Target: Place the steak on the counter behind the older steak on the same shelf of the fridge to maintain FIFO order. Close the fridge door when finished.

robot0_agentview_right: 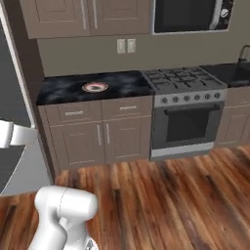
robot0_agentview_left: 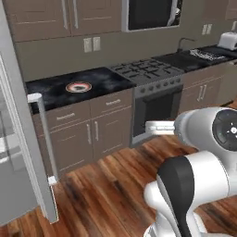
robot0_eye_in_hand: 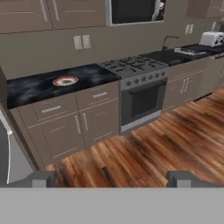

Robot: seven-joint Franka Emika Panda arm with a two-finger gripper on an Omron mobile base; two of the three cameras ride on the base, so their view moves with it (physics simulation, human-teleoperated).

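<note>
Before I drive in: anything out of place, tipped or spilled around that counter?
Nothing spilled or askew. The plate sits flat on the counter; drawers and oven are shut. The fridge door stands open at left, as the job needs. The gripper is open, holding nothing.

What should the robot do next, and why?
Probably roll closer to the counter and reach toward the plate. The claw hangs open and empty, far back over the wooden floor, and the fridge door already stands open at the left. Whether the steak lies on that plate is too small to tell.
</note>
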